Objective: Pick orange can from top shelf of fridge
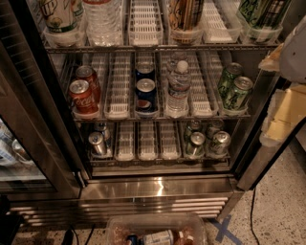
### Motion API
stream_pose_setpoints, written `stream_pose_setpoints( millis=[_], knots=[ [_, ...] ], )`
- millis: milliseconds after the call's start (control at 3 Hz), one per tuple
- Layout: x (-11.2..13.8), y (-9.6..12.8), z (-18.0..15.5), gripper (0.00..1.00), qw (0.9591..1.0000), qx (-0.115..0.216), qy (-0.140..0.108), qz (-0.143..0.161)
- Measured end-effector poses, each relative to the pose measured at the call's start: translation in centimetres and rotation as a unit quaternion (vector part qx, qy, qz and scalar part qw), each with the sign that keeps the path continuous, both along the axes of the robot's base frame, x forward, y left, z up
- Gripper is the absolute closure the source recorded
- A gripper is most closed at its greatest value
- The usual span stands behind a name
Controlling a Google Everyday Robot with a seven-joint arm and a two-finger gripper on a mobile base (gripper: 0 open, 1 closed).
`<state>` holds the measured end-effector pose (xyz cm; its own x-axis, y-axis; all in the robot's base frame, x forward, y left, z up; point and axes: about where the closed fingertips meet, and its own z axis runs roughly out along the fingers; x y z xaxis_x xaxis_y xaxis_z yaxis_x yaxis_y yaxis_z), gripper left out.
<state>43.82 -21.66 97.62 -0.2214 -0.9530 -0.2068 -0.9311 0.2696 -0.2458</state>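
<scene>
The fridge (158, 189) stands open in front of me. On its top shelf (158, 47), at the top of the view, the orange can (185, 13) stands in a white lane tray right of centre; only its lower part shows. A white-and-green can (60, 16) and a water bottle (103, 19) stand to its left, and a green-and-black can (262, 14) stands to its right. My gripper (288, 107) shows as pale white and yellow shapes at the right edge, outside the fridge, below and right of the orange can.
The middle shelf holds red cola cans (83, 93), blue cans (145, 91), a water bottle (178, 93) and green cans (234, 88). The lower shelf holds small cans (205, 141). The open door (28, 124) is at the right. A clear bin (158, 232) sits on the floor.
</scene>
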Motion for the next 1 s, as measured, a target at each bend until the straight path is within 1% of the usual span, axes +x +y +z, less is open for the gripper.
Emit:
stream_pose_setpoints(
  millis=[333, 667, 1000],
  knots=[
    [0.2, 0.4, 0.2, 0.00, 0.9999, 0.005, -0.009, 0.003],
    [1.1, 1.8, 0.8, 0.00, 0.9986, 0.037, -0.036, 0.014],
    [2.1, 3.6, 1.8, 0.00, 0.9939, 0.095, -0.053, 0.021]
  ],
)
